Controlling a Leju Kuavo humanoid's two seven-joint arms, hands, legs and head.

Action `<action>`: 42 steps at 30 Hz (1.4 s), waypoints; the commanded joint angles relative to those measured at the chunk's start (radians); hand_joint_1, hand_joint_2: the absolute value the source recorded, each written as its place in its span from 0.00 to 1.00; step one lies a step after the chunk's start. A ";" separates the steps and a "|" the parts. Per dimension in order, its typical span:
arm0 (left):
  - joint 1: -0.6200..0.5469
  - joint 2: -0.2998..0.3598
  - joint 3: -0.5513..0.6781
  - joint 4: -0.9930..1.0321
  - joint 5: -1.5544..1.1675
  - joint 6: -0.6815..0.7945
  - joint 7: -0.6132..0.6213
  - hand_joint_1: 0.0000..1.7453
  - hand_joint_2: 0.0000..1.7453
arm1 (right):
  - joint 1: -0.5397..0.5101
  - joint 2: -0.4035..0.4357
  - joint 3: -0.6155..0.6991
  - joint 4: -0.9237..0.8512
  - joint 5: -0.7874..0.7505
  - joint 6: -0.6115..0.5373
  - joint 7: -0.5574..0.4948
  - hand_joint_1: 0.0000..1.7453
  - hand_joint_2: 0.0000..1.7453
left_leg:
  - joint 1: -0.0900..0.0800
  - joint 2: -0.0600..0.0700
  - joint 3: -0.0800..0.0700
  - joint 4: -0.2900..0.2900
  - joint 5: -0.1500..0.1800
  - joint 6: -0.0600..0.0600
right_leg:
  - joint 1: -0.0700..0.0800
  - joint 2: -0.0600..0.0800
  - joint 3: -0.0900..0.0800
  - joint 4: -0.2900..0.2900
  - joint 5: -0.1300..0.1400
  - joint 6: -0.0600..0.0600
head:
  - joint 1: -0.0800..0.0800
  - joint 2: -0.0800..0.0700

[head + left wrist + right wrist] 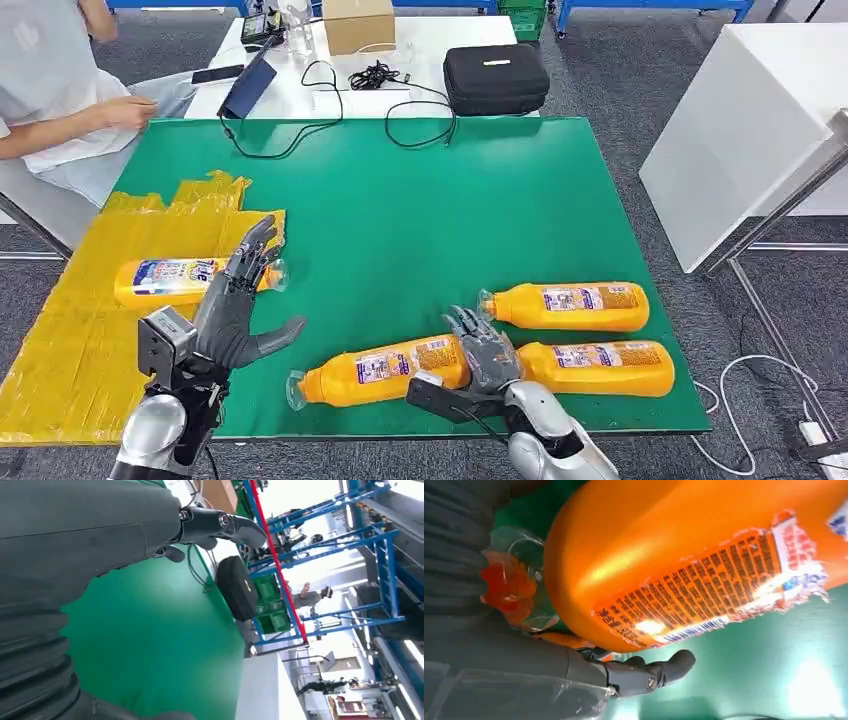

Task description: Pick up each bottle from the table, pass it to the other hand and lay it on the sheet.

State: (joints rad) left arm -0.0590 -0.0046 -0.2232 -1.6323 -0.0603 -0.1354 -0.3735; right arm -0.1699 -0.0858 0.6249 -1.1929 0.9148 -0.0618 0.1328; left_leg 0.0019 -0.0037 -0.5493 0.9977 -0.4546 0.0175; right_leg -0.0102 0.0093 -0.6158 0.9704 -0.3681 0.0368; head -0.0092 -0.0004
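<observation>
Reaching right hand (pixel 482 350) toward bottle (pixel 380 368).

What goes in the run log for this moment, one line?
left hand: open, raised | right hand: reaching among bottles on green mat | one bottle on yellow sheet | three bottles left

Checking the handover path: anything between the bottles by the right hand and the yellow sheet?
Nothing visible. The right hand sits among three orange bottles at the near edge. Bare green mat runs from there to the yellow sheet. The left hand hovers, fingers spread, by the sheet's edge, where one bottle already lies.
</observation>
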 commanded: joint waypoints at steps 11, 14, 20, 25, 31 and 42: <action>-0.034 -0.030 -0.043 0.039 0.043 -0.027 -0.011 0.00 1.00 | -0.242 0.141 0.074 0.314 0.188 -0.098 0.008 0.00 1.00 | 0.001 0.001 0.001 0.000 0.002 -0.002 | 0.001 0.000 0.001 0.000 0.002 -0.003 | 0.000 0.000; -0.023 -0.031 -0.030 0.034 0.044 -0.031 -0.011 0.00 1.00 | -0.230 0.131 0.121 0.242 0.216 -0.074 0.000 0.00 1.00 | 0.001 0.002 0.002 0.000 0.001 -0.002 | 0.001 0.001 0.001 0.000 0.002 -0.003 | 0.000 0.000; -0.014 -0.035 -0.015 0.034 0.045 -0.035 -0.012 0.00 1.00 | -0.229 0.114 0.182 0.183 0.226 -0.041 -0.012 0.00 1.00 | 0.001 0.001 0.000 0.000 0.002 -0.002 | 0.000 0.001 0.000 0.000 0.002 -0.002 | 0.000 0.000; -0.006 -0.036 0.000 0.036 0.043 -0.032 -0.019 0.00 1.00 | -0.250 0.094 0.263 0.142 0.237 0.012 -0.028 0.00 1.00 | 0.000 0.001 -0.002 0.000 0.002 -0.002 | 0.000 0.001 -0.002 0.000 0.002 -0.002 | 0.000 0.000; -0.021 -0.036 0.007 0.059 0.045 -0.038 -0.025 0.00 1.00 | -0.347 0.078 0.375 0.235 0.205 0.132 -0.047 0.00 1.00 | 0.000 0.001 -0.001 0.000 0.002 -0.002 | 0.000 0.001 -0.001 0.000 0.002 -0.002 | 0.000 0.000; -0.071 -0.038 -0.031 0.105 0.065 -0.037 -0.028 0.00 1.00 | -0.442 0.095 0.371 0.485 -0.019 0.290 -0.129 0.00 1.00 | 0.001 -0.002 0.000 0.000 0.003 -0.002 | 0.001 -0.003 0.001 0.000 0.002 -0.002 | 0.000 0.000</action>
State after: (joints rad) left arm -0.0589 -0.0351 -0.2335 -1.6270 -0.0114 -0.1705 -0.4002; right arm -0.4952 0.0118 0.9453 -0.9677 1.0234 0.1672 0.0465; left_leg 0.0022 -0.0044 -0.5520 0.9979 -0.4513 0.0160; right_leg -0.0100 0.0094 -0.6183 0.9706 -0.3651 0.0351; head -0.0092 -0.0004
